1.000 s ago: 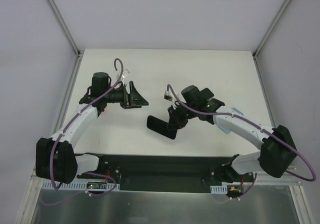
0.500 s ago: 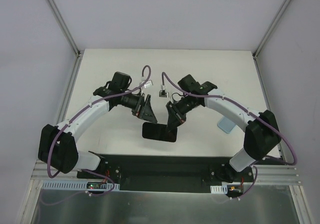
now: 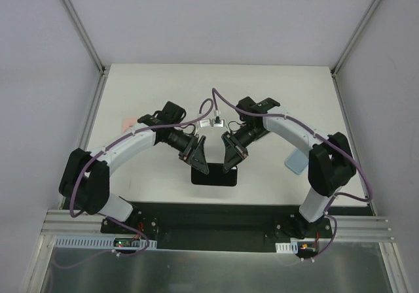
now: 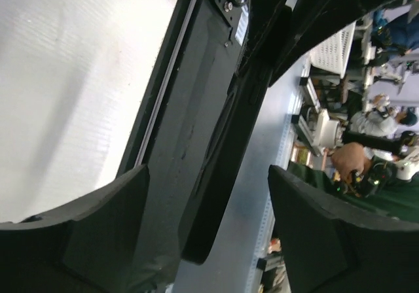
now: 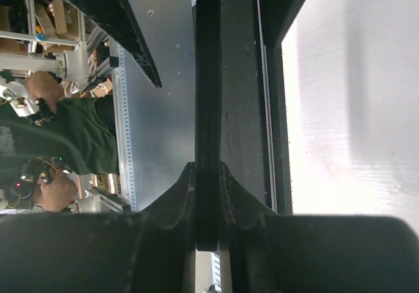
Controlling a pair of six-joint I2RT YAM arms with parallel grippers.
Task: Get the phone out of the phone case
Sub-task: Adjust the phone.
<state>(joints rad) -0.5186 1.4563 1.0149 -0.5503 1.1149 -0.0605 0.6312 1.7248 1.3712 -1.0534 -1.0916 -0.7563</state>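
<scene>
The worktop [image 3: 275, 90] is matt white and finely grained. The phone case [image 5: 207, 110] looks smooth black plastic. The fingers [image 4: 98, 241] of the left tool [image 4: 208, 175] are matt black.

Right end effector [image 5: 207, 178] clamps the edge-on phone [image 5: 207, 77].

no readable text, brands or numbers; any print too blurred

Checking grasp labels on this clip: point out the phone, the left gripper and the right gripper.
phone [image 3: 213, 177]: top view, middle of its flat black face.
left gripper [image 4: 208, 172]: left wrist view, gap midway between its open fingertips.
right gripper [image 5: 207, 175]: right wrist view, midway between fingertips pinching the phone's edge.
</scene>
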